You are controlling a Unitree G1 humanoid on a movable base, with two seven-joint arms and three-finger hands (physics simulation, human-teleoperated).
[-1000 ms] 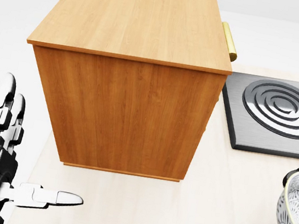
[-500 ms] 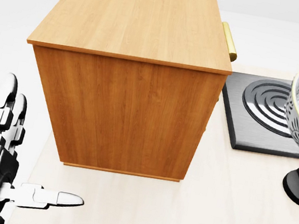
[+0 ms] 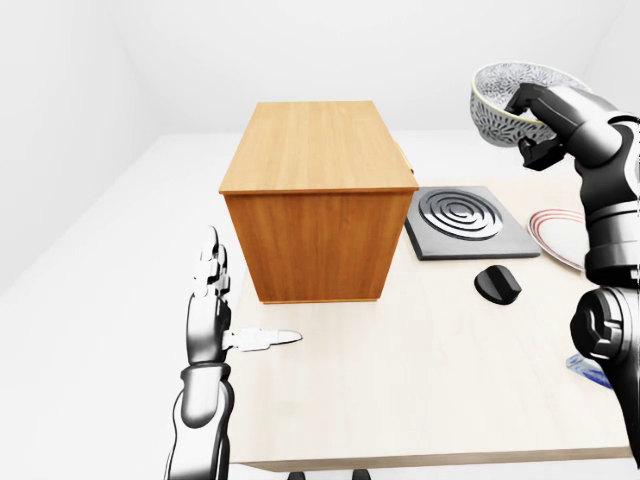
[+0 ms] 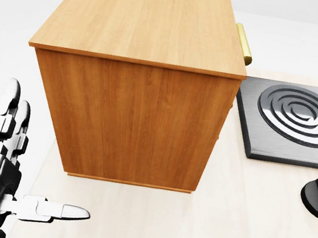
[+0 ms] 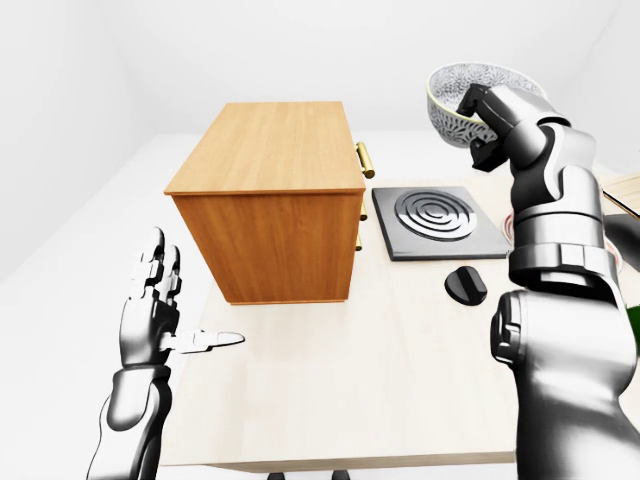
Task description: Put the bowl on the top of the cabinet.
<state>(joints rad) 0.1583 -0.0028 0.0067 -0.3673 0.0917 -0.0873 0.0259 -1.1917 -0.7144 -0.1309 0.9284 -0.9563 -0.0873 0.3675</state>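
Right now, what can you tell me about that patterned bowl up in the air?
The bowl is round and deep, white with a dense dark floral pattern inside and out. The right hand grips its rim, fingers closed over the edge. It is tilted, held high above the table, right of the wooden cabinet and touching nothing else.

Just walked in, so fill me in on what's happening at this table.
The right hand grips the patterned bowl by its rim, holding it in the air above the stove plate, to the right of the wooden cabinet. The cabinet's top is bare. The left hand hovers open beside the table.
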